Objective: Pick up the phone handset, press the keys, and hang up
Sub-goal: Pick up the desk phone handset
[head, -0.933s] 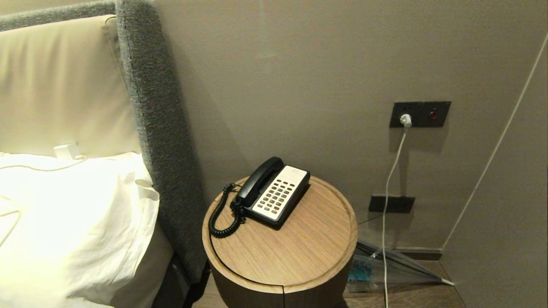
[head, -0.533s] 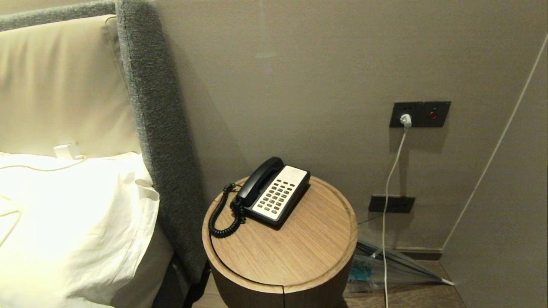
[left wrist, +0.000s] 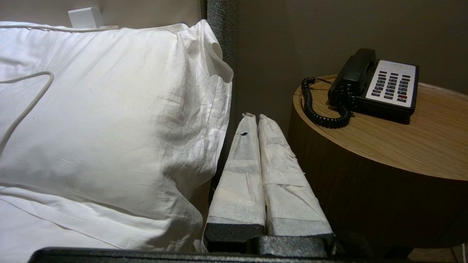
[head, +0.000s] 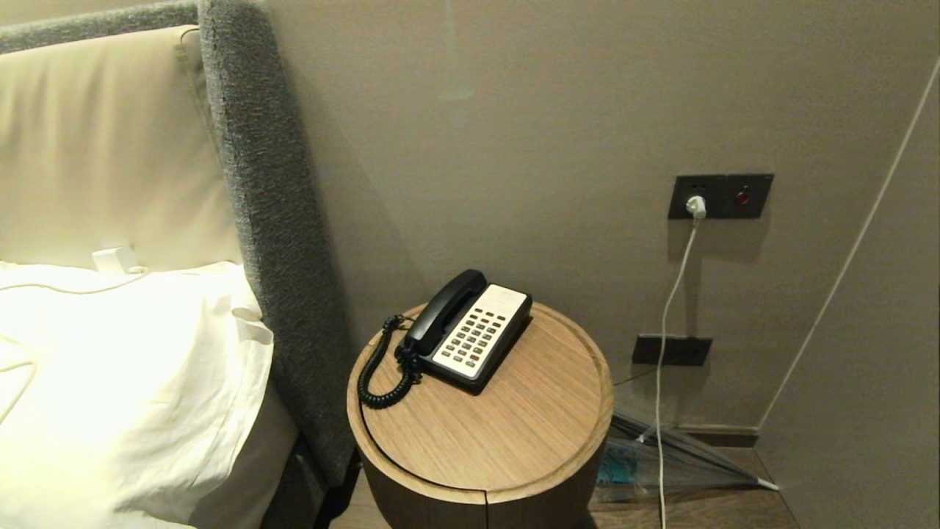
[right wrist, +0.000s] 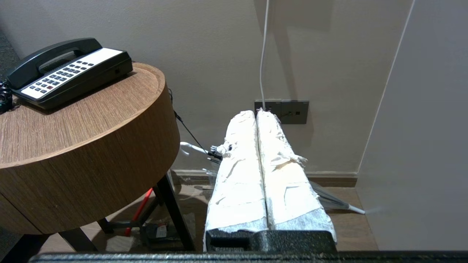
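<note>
Round wood desk [head: 507, 433] by bed pillow [head: 125, 382] & wall; phone handset [head: 444, 312] cradled; both pincers (L [left wrist: 255, 117], R [right wrist: 256, 113]) closed, empty.

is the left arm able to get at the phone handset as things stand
Probably yes: the phone handset lies uncovered on its base at the round table's far side. The shut left end effector sits below the tabletop, so it must rise first.

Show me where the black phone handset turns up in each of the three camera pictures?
Head view: phone handset near centre, along the base's left edge.
Left wrist view: handset at upper right.
Right wrist view: handset at upper left.
Shared landmark: the round wooden table under the phone.
</note>
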`<state>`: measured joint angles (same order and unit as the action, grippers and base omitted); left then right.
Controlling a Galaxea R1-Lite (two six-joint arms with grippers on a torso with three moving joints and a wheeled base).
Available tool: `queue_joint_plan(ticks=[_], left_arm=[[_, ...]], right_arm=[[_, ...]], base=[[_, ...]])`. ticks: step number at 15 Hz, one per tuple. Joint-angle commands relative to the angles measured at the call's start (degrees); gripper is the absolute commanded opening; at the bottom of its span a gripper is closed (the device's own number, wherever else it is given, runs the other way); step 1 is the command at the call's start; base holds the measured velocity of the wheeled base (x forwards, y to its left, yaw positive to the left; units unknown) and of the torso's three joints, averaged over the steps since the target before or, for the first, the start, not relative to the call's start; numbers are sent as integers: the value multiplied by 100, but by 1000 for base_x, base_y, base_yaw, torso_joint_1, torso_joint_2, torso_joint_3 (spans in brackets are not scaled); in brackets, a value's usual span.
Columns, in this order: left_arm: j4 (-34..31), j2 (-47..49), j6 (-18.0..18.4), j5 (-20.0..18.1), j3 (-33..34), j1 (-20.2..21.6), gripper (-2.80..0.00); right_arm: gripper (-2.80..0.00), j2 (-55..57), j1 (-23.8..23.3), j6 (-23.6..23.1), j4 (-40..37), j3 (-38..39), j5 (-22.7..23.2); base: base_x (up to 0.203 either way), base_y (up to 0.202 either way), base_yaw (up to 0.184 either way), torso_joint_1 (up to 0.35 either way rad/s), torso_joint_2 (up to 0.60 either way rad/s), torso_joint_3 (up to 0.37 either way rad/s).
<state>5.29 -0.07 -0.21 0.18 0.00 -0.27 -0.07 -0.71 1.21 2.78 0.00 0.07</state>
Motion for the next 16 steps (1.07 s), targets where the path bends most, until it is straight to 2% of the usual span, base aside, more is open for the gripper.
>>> queue_joint_plan(ticks=[1, 8, 16], left_arm=[[7, 7, -6, 0, 229, 0, -280], [7, 7, -46, 5, 229, 0, -280], [7, 7, -58, 8, 229, 0, -280]], right_arm=[[-280, -1, 0, 2, 3, 105, 1], [-280, -1, 0, 2, 7, 105, 1], [-280, -1, 0, 2, 3, 105, 1]], base=[[0, 0, 0, 0, 0, 0], [0, 0, 0, 0, 0, -7], [0, 0, 0, 4, 1, -173]])
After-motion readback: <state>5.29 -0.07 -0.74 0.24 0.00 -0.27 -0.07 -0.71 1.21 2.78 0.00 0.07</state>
